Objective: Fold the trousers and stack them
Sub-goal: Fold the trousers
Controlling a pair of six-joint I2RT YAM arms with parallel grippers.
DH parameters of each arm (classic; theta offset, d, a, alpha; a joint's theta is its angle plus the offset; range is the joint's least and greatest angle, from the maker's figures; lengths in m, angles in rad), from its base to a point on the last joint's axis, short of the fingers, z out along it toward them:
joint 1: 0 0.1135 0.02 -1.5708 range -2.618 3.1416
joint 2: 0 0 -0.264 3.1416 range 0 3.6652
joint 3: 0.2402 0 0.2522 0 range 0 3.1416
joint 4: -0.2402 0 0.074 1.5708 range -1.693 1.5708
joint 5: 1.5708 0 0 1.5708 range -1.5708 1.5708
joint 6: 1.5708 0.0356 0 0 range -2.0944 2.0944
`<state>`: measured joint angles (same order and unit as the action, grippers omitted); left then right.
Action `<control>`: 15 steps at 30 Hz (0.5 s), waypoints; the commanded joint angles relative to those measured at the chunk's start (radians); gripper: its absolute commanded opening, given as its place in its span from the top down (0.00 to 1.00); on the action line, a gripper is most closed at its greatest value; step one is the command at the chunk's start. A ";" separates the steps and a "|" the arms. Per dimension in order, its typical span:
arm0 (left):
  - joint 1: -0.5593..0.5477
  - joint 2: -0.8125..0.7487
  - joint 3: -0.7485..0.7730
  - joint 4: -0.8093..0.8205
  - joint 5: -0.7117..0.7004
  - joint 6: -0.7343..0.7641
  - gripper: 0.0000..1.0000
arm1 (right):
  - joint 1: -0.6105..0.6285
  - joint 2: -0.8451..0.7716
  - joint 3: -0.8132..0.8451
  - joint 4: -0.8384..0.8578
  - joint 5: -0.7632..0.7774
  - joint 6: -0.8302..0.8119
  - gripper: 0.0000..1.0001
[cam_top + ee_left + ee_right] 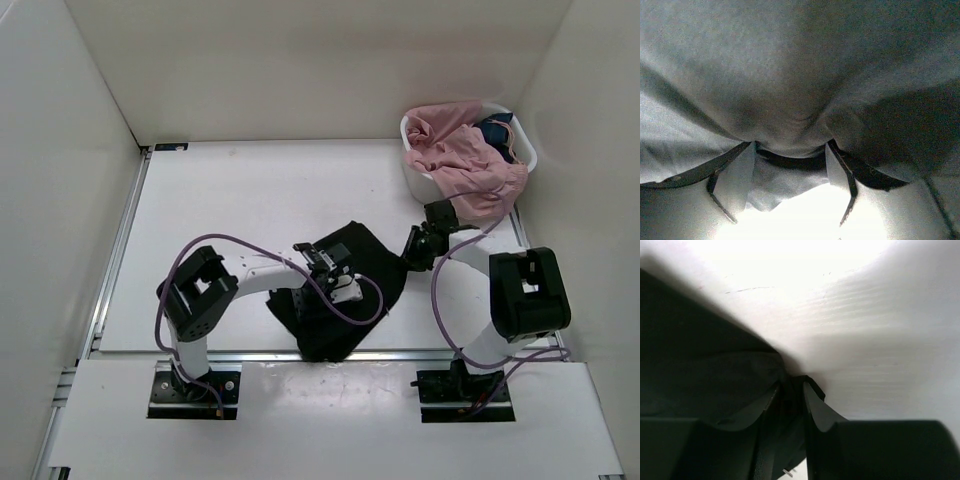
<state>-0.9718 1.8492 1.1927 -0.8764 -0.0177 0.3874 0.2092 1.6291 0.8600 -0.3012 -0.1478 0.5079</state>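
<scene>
The black trousers (350,265) lie folded in a flattish piece at the table's near middle, their lower end reaching the front edge. My left gripper (335,278) sits on top of the trousers. In the left wrist view its jaws (791,145) are spread wide and pressed into grey-looking cloth (790,75), which fills the view and sags between the fingers (735,180). My right gripper (413,250) is at the trousers' right edge. In the right wrist view it (791,385) is shut on a fold of the black cloth (705,370), low over the white table.
A white basket (413,178) stands at the back right, holding a pink garment (460,155) that spills over its front and a dark blue garment (497,130). White walls enclose the table. A metal rail (200,352) runs along the front edge.
</scene>
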 commanded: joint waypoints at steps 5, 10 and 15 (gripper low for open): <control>0.181 -0.002 -0.050 0.260 -0.352 0.169 0.31 | 0.131 -0.115 -0.246 0.170 -0.035 0.309 0.70; 0.332 -0.022 0.024 0.327 -0.305 0.349 0.30 | 0.280 -0.155 -0.279 0.231 0.095 0.549 0.70; 0.364 -0.045 0.048 0.327 -0.281 0.436 0.28 | 0.312 -0.164 -0.166 0.100 0.229 0.584 0.70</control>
<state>-0.5838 1.8347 1.2121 -0.5888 -0.3035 0.7364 0.5167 1.4666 0.6235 -0.0826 -0.0666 1.0286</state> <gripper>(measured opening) 0.719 0.301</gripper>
